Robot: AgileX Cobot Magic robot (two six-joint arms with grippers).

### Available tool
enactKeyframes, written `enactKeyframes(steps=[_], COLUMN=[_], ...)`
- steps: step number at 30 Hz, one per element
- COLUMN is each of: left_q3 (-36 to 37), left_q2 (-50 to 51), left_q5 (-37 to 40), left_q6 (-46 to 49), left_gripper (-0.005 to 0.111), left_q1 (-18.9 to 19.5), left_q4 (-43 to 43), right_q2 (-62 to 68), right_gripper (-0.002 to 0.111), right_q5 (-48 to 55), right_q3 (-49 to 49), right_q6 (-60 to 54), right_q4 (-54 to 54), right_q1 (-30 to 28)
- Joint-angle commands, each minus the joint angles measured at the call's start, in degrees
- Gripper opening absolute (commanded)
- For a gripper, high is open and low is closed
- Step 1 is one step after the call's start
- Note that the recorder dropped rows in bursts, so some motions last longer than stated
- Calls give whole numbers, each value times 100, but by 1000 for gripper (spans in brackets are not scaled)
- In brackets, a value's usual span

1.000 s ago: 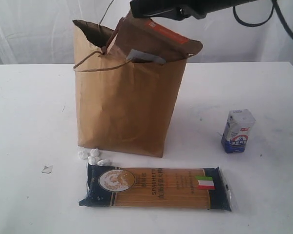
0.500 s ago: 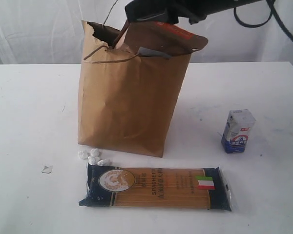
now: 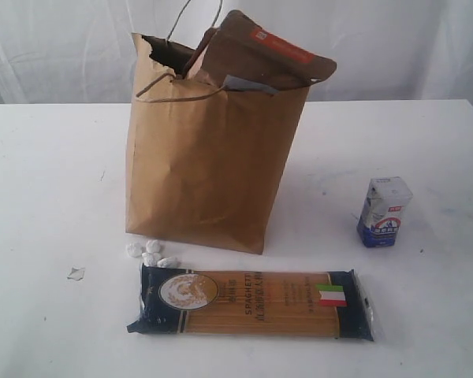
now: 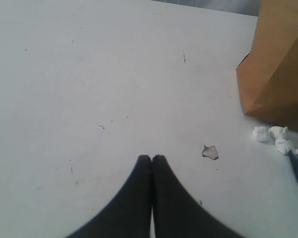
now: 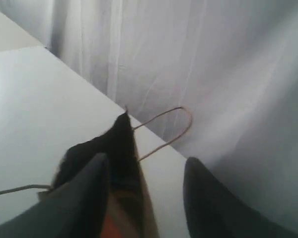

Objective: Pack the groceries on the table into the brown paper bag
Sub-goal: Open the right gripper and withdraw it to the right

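The brown paper bag stands upright mid-table. An orange-labelled brown pouch pokes out of its top, leaning on the rim. The dark spaghetti packet lies flat in front of the bag, and the small blue-white carton stands to the right. Neither arm shows in the exterior view. My right gripper hangs open just above the bag's torn rim, with the pouch's orange label below its fingers and nothing held. My left gripper is shut and empty over bare table, left of the bag.
Small white pebble-like bits lie at the bag's front left corner, and a pale scrap sits further left. The bag's cord handle loops up beside my right fingers. White curtain hangs behind the table.
My right gripper has opened, lifted off the pouch and risen out of the exterior view. The pouch stays in the bag top. The bag straightened slightly.
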Motion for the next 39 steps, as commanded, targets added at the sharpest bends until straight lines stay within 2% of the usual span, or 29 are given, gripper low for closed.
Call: enactKeyframes(steps=[1, 4, 5, 10, 14, 19, 24, 34, 39], left_q3=[19, 19, 19, 19, 19, 19, 19, 19, 19], left_q2=[-13, -13, -13, -13, -13, -13, -13, -13, -13], left_q5=[-20, -20, -20, -20, -20, -20, -20, -20, -20], left_q6=[3, 3, 3, 3, 3, 3, 3, 3, 3], left_gripper=[0, 0, 0, 0, 0, 0, 0, 0, 0], left_q1=[-32, -32, -32, -32, -32, -32, -32, -32, -32], left_q4=[-21, -21, -21, -21, -21, -21, -21, -21, -21], right_q2=[-126, -135, -135, -135, -112, 108, 470, 1045, 1077], right_gripper=[21, 2, 0, 0, 0, 0, 2, 48, 49], right_q5=[-577, -419, -331, 439, 773, 1288, 1921, 1904, 1929], right_q3=[-8, -8, -8, -8, -8, 110, 434, 885, 948], right_q6=[1372, 2616, 2983, 4961, 5989, 6466, 6368, 6365, 6542], right_q4=[-1604, -3168, -3610, -6258, -7466, -7636, -7607, -7327, -7318], right_q1=[-1, -1, -1, -28, -335, -940, -1068, -1068, -1068])
